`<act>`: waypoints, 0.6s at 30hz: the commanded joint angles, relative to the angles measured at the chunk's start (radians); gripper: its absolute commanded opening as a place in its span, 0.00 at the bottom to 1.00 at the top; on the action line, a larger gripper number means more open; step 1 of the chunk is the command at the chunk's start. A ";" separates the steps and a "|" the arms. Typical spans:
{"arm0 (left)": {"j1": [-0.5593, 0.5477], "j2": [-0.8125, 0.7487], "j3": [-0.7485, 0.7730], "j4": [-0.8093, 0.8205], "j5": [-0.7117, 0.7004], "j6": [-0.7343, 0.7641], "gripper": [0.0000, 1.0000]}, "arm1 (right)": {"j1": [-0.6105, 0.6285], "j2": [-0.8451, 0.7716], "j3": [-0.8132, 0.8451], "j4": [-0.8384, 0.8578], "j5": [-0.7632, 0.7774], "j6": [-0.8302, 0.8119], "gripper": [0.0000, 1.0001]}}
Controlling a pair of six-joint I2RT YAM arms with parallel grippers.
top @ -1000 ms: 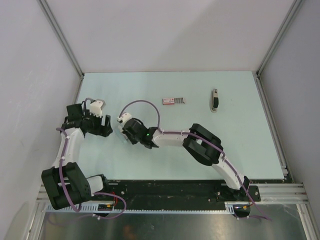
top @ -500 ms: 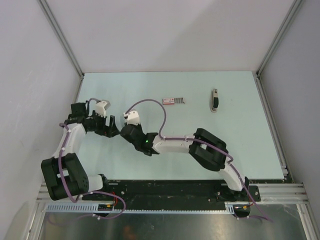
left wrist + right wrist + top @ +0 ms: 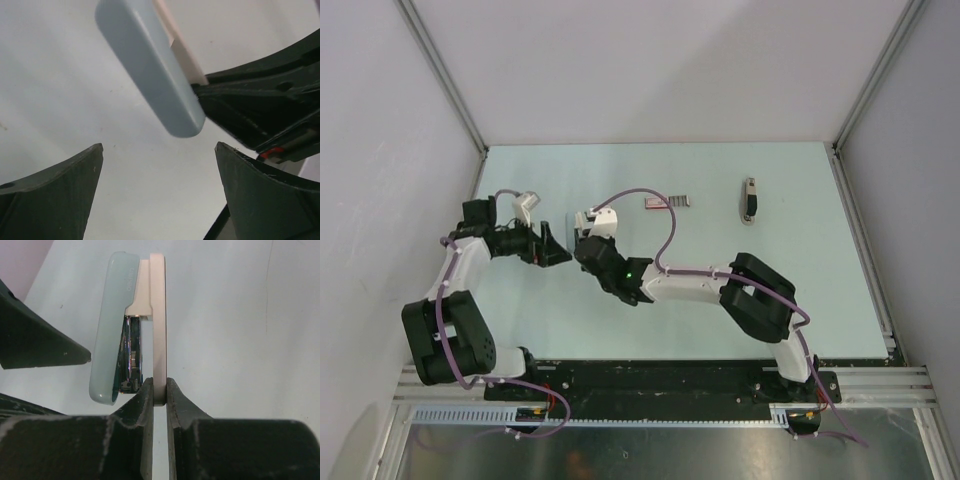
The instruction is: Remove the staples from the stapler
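**Q:** Right tool?
**A:** Jaws narrow, clamped on the cream base of the stapler, over the worktop.

**Q:** Left tool?
**A:** Jaws wide apart, facing the stapler's blue cover without touching it. They are wider and nearer the stapler than a second ago.

**Q:** Staples?
**A:** Cannot tell; only the stapler's metal channel shows.

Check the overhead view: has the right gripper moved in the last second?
Yes. The right gripper, shut on the stapler, has shifted away from the arm bases, closer to the pink-and-grey strip.
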 commanded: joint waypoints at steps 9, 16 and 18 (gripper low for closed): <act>0.013 0.055 0.039 -0.009 0.191 -0.022 0.99 | 0.020 -0.065 -0.018 0.109 -0.034 0.030 0.00; 0.012 0.070 0.033 -0.008 0.218 -0.022 0.79 | 0.025 -0.057 -0.018 0.134 -0.055 0.030 0.00; 0.013 0.075 0.033 -0.009 0.225 -0.020 0.72 | 0.026 -0.056 -0.018 0.132 -0.059 0.033 0.00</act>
